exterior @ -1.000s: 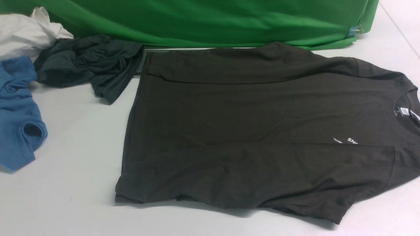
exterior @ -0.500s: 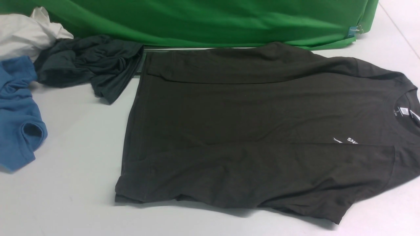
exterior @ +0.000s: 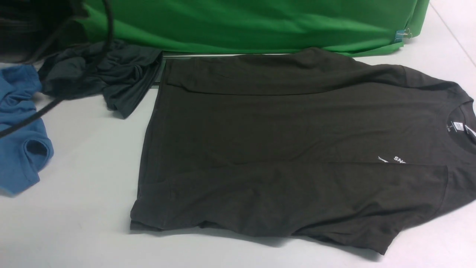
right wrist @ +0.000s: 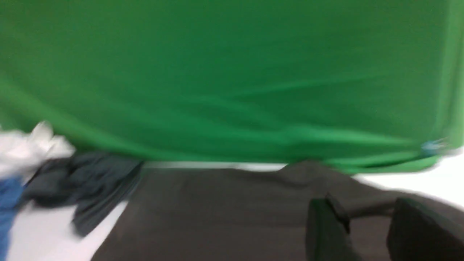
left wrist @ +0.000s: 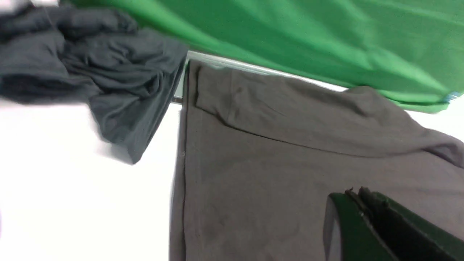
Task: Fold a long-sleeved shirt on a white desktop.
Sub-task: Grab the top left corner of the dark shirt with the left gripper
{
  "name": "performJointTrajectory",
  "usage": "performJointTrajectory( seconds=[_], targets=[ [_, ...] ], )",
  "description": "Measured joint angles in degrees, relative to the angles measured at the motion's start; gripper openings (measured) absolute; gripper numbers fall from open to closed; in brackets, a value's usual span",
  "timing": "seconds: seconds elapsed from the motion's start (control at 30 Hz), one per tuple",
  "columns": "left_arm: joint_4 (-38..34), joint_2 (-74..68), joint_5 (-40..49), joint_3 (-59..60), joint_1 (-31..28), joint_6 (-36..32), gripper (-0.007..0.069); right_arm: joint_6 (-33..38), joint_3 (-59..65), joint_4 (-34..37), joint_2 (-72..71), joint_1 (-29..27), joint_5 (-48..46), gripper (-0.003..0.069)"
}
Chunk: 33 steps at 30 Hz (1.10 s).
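The long-sleeved shirt (exterior: 290, 149) lies flat on the white desktop (exterior: 74, 186), collar to the right, with both sleeves folded in over the body. Its white logo (exterior: 394, 160) and neck label (exterior: 458, 126) show near the right edge. In the left wrist view my left gripper (left wrist: 357, 194) hangs over the shirt (left wrist: 290, 163), fingers pressed together and empty. In the right wrist view my right gripper (right wrist: 366, 214) hovers over the shirt (right wrist: 217, 210), open, with nothing between its fingers (right wrist: 326, 221). Only a blurred dark part of the left arm (exterior: 33, 26) shows in the front view.
A bluish dark-grey garment (exterior: 100, 74) and a bright blue garment (exterior: 18, 149) lie at the left. A black cable (exterior: 29, 115) crosses them. A white cloth (right wrist: 29, 148) sits behind them. The green backdrop (exterior: 241, 22) closes the back, with the tray's silver rim (left wrist: 217, 61) under it.
The left arm and its cable have swung into the top left of the front view, covering the white cloth. The shirt has not moved.
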<state>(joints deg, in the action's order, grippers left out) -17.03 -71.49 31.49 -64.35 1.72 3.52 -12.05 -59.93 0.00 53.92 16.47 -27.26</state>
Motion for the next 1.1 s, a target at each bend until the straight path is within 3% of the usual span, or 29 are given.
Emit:
performJointTrajectory(
  seconds=[0.1, 0.2, 0.43, 0.57, 0.8, 1.1],
  targets=[
    [-0.5, -6.3, -5.7, -0.4, 0.0, -1.3, 0.0064, -3.7, 0.5, 0.0, 1.9, 3.8, -1.5, 0.0241],
    [-0.9, -12.6, -5.7, -3.1, 0.0, -1.9, 0.0072, -7.8, 1.7, 0.0, 4.0, 7.9, -3.9, 0.0241],
    [-1.5, -30.4, 4.5, -17.6, 0.0, -1.9, 0.0135, -8.3, 3.4, 0.3, 9.1, 14.5, -5.6, 0.0241],
    [-3.2, -41.0, 12.2, -28.8, 0.0, -1.9, 0.0206, -8.3, 3.4, 0.0, 10.3, 15.0, -5.0, 0.0241],
    [-7.5, -53.7, 16.7, -46.0, 0.0, -1.4, 0.0348, -6.8, 3.4, 0.0, 10.3, 15.0, -1.3, 0.0241],
    [-8.3, -62.9, 16.4, -51.4, -1.2, 2.4, 0.0436, -6.8, 3.4, 0.0, 10.3, 15.0, 0.0, 0.0241]
  ],
)
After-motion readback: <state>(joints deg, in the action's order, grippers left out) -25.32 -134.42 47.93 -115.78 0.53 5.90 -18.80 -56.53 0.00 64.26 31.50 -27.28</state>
